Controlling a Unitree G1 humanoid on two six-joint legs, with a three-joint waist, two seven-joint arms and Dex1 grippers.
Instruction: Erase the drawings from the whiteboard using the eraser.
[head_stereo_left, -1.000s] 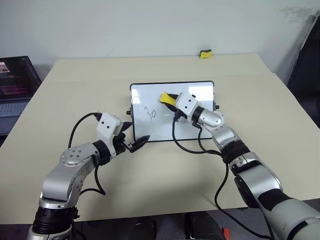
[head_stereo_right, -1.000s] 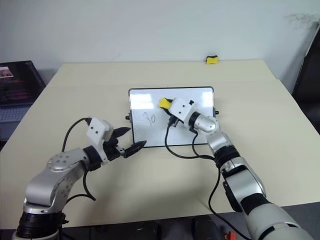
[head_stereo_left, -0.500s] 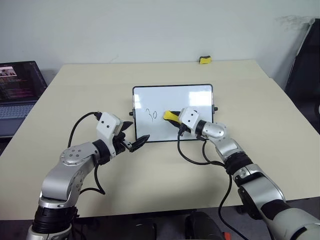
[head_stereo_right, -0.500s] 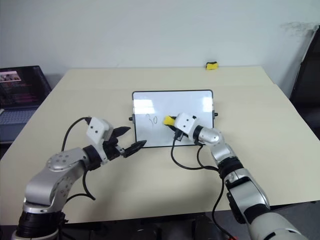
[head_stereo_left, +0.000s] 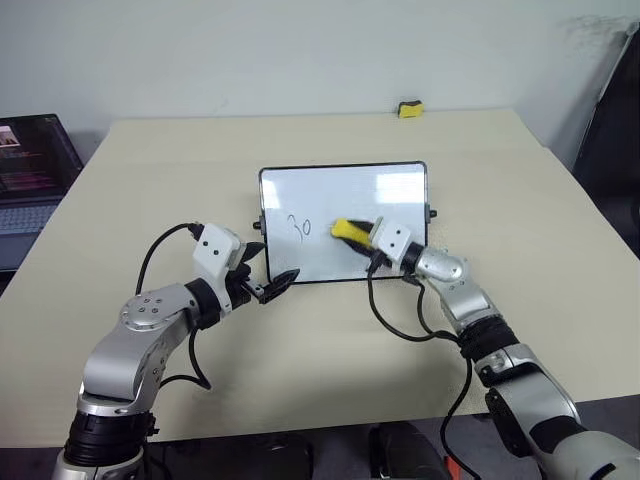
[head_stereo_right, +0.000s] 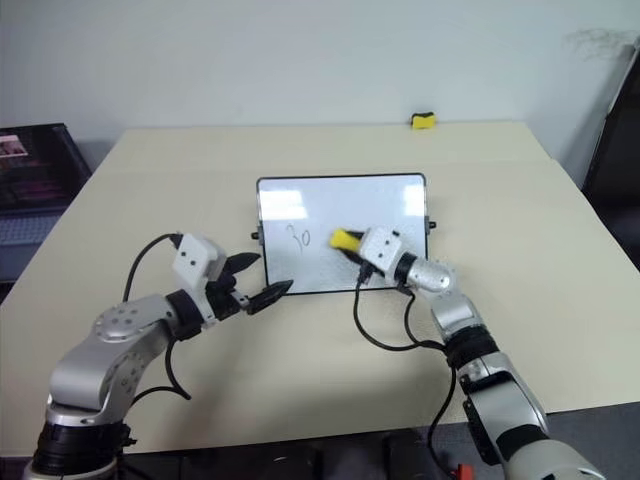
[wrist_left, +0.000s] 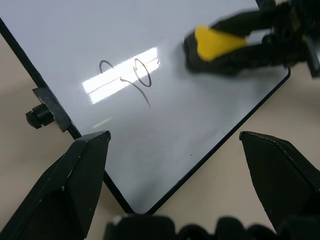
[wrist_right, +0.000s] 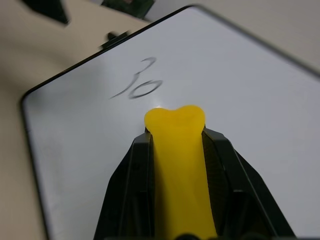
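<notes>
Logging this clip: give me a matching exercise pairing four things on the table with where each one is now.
Things:
1. eraser
2. "30" scribble
3. left hand
4. small yellow-black block

Places:
A. far table edge
B. open, by the whiteboard's near left corner
C. clamped in the right hand
D. left part of the whiteboard

Pairs: 1-C, 2-D, 3-B, 4-A

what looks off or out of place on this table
Nothing is spilled or damaged. One oddity: a second small yellow-black block sits alone at the table's far edge, apart from the work. The whiteboard stands tilted with "30" unerased, beside the eraser in the right gripper.
</notes>
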